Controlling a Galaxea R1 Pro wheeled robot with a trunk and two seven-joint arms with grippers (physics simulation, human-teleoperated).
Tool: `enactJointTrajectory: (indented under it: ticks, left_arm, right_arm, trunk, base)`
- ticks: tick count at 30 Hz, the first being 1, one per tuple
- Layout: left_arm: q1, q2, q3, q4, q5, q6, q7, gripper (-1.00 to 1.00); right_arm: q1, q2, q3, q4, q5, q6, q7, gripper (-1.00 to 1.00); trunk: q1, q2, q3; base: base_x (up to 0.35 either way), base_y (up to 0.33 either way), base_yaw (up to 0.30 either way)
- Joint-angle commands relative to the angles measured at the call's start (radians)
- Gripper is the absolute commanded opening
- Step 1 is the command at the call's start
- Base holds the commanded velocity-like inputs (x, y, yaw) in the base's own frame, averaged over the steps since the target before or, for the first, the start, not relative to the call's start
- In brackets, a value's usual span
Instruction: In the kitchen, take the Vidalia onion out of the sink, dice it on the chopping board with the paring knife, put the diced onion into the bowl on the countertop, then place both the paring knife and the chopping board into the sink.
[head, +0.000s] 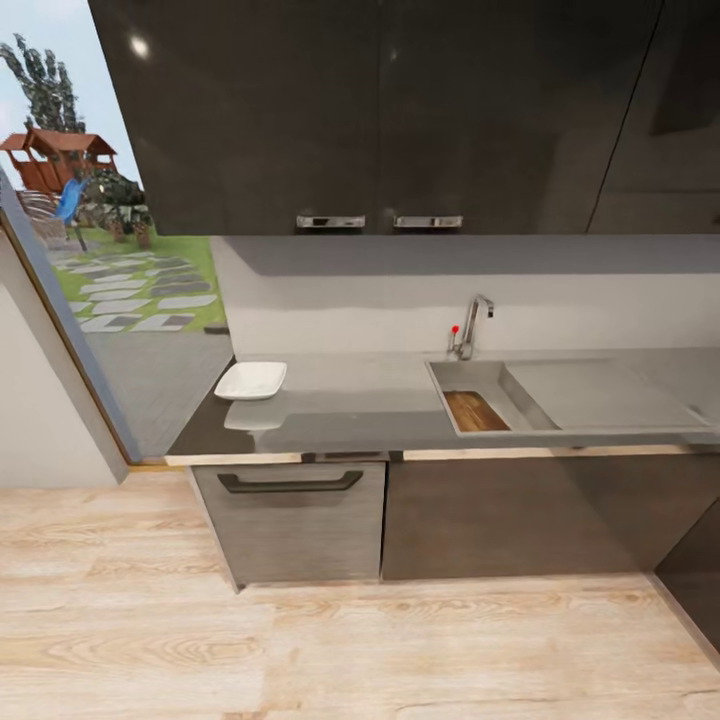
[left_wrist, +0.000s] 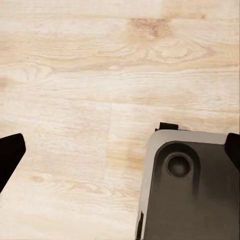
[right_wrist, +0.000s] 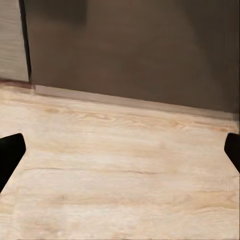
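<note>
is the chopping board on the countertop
No, the chopping board lies inside the sink, while the bowl sits on the countertop.

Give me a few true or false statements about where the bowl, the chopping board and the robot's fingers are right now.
1. The bowl sits on the countertop near its window end. True.
2. The chopping board lies on the countertop beside the bowl. False: it lies inside the sink.
3. The bowl is upside down. False: it sits upright.
4. The left gripper has its fingers spread over the wooden floor, holding nothing. True.
5. The right gripper grips a knife. False: its fingers are apart and empty.
</note>
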Motion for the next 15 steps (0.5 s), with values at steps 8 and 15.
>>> enactJointTrajectory:
  ticks: [8, 15]
  left_arm:
    - [0.01, 0.005, -0.006, 0.009, 0.01, -0.001, -0.16, 1.0]
    - [0.011, 0.016, -0.006, 0.009, 0.01, 0.036, -0.088, 1.0]
  right_arm:
    - [0.062, -0.007, -0.009, -0.002, -0.319, 0.223, 0.345, 1.0]
    - [0.063, -0.008, -0.007, -0.004, -0.472, 0.239, 0.394, 1.0]
  trunk:
    - [0.001, -0.002, 0.011]
    - [0.001, -0.002, 0.022]
  base:
    - [0.0, 0.0, 0.0]
    - [0.0, 0.0, 0.0]
